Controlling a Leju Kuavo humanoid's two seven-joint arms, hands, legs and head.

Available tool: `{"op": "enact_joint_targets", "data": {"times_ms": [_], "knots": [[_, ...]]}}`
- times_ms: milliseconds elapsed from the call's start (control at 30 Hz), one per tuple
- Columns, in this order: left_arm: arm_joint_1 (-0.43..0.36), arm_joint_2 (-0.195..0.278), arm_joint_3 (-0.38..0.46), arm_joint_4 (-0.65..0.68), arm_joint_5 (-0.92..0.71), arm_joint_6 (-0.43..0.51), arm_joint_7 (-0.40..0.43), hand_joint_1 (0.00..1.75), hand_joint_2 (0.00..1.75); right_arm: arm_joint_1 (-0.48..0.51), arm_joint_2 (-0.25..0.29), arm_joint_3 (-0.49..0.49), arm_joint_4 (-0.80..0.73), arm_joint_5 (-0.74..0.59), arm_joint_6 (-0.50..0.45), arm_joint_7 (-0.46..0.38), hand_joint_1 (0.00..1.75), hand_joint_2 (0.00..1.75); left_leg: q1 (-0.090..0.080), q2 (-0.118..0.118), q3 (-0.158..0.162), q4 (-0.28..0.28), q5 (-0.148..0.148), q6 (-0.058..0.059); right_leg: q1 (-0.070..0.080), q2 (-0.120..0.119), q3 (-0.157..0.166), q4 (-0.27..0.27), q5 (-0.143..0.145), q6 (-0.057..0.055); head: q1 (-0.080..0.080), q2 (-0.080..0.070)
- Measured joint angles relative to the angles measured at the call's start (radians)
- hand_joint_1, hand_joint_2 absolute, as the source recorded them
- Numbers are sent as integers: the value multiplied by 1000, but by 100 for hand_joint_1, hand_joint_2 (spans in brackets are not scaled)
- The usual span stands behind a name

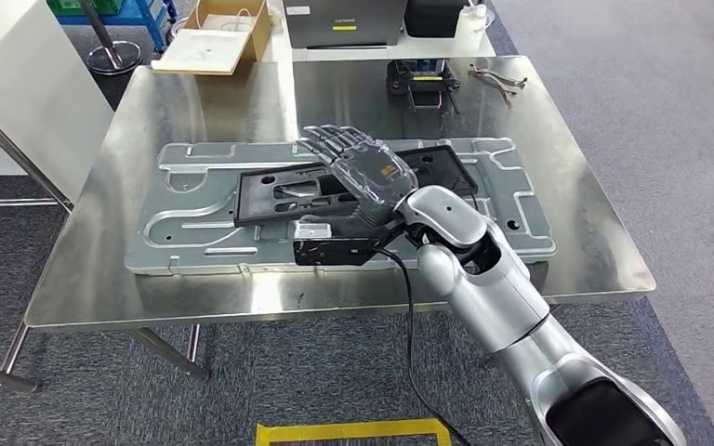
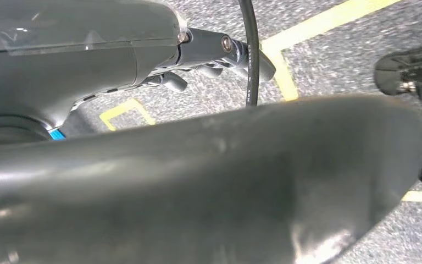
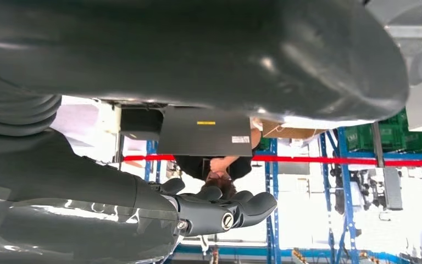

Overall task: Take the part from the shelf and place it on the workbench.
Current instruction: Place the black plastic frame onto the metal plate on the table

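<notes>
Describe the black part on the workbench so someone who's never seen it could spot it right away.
Find the shiny steel workbench; a large grey stamped metal panel lies across it. On that panel sits the black part, a flat dark plastic plate under the right hand, the only black piece on grey metal.

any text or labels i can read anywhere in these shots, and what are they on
No text can be read in these pictures.
Grey box behind the workbench: a white label and a yellow sticker, too small to read.
Same grey box in the right wrist view: a yellow sticker and a white label, blurred.
Right hand: a small orange mark on its back, unreadable.
</notes>
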Motion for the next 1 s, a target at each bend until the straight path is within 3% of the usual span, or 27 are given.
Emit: {"op": "enact_joint_targets", "data": {"times_ms": [67, 133, 200, 233, 333, 367, 400, 433, 500, 533, 600, 633, 700, 733, 800, 833, 867, 900, 933, 1000], "knots": [[1, -1, 0, 0, 2, -1, 0, 0, 0, -2, 0, 1, -2, 0, 0, 0, 0, 0, -4, 0, -11, 1, 15, -6, 8, -2, 95, -137, 0, -18, 0, 0], [2, -2, 0, 0, 4, -2, -1, 0, 0, -4, -1, 1, -4, 0, 0, 0, 0, 0, -3, 0, -15, -4, 32, -18, 14, -4, 124, -194, -6, -26, 0, 0], [4, -1, 0, 0, 4, -3, -1, 0, 0, -4, -2, 1, -4, -1, 0, 0, 0, 0, -1, -1, -20, -4, 33, -29, 9, -7, 117, -208, 15, -33, 0, 0], [6, 0, 0, 0, 4, -4, -1, 0, 0, -4, -3, 2, -4, -1, 0, 0, 0, 0, 0, -2, -27, 11, 10, -35, 5, -9, 110, -215, 28, -39, 0, 0], [10, 4, 0, 0, 4, -6, -1, 0, 0, -3, -3, 2, -3, -1, 0, 0, 0, 0, 7, -4, -70, 164, -129, -53, 1, -13, 72, -220, 65, -46, 0, 0], [10, 4, 0, 0, 4, -7, -1, 0, 0, -2, -3, 2, -2, -1, 0, 0, 0, 0, 10, -4, -80, 225, -156, -59, 0, -13, 55, -218, 77, -44, 0, 0], [10, 4, 0, 0, 4, -7, -1, 0, 0, -1, -4, 2, -1, -1, 0, 0, 0, 0, 14, -4, -79, 265, -159, -65, -2, -13, 38, -214, 88, -41, 0, 0], [10, 5, 0, 0, 5, -7, -1, 0, 0, 1, -4, 2, 0, -1, 0, 0, 0, 0, 17, -3, -65, 273, -140, -71, -4, -13, 20, -209, 98, -37, 0, 0], [11, 6, 1, 0, 13, -8, 0, 0, 0, 2, -7, 2, 0, -1, -3, 2, 0, 0, 26, -4, 14, 190, -87, -82, -10, -13, -17, -191, 114, -25, 0, 0], [12, 7, 2, 0, 19, -8, 1, 0, 0, 3, -10, 2, -2, -1, -7, 4, 0, 0, 27, -5, 67, 117, -83, -85, -12, -12, -33, -179, 119, -19, 0, 0], [18, 5, 7, 0, 36, -5, 2, 0, 0, 11, -25, 0, -12, 0, -21, 10, 0, 0, 25, -9, 133, 14, -105, -75, -10, -12, -52, -163, 132, -5, 0, 0], [23, 3, 10, 0, 43, -2, 2, 0, 0, 19, -37, -3, -19, 0, -28, 12, 0, 0, 21, -11, 141, -4, -114, -66, -8, -11, -55, -161, 139, 2, 0, 0], [36, 0, 18, 0, 55, 3, 1, 0, 0, 39, -67, -12, -30, 1, -40, 12, 0, 0, 21, -9, 124, -3, -103, -42, -9, -11, -59, -160, 145, 13, 0, 0], [42, -1, 22, 0, 60, 4, 1, 0, 0, 50, -82, -19, -36, 2, -44, 12, 0, 0, 21, -6, 114, -2, -93, -30, -11, -10, -67, -147, 125, 18, 0, 0], [52, -3, 27, 0, 66, 4, 0, 0, 0, 70, -109, -33, -47, 3, -50, 12, 0, 0, 20, -1, 88, -2, -68, -11, -13, -8, -94, -68, 29, 25, 0, 0], [56, -4, 29, 0, 69, 4, -1, 0, 0, 79, -118, -38, -52, 4, -52, 12, 0, 0, 18, -1, 73, -1, -55, -6, -13, -7, -109, -5, -24, 28, 0, 0], [60, -4, 30, 0, 70, 3, -2, 0, 0, 87, -126, -43, -55, 6, -53, 12, 0, 0, 15, 0, 57, -1, -43, -3, -12, -7, -120, 57, -59, 28, 0, 0], [62, -4, 31, 0, 71, 2, -3, 0, 0, 95, -133, -45, -58, 7, -54, 12, 0, 0, 12, 1, 41, 0, -31, -2, -12, -7, -121, 103, -69, 27, 0, 0], [63, -5, 32, 0, 71, 1, -4, 0, 0, 104, -138, -47, -59, 8, -54, 12, 0, 0, 8, 1, 26, 0, -19, -1, -10, -6, -108, 121, -57, 24, 0, 0], [65, -5, 32, 0, 72, 0, -6, 0, 0, 116, -144, -50, -63, 11, -54, 12, 0, 0, -1, 0, -2, 1, 3, 0, -3, -6, -32, 55, -8, 5, 0, 0]]}}
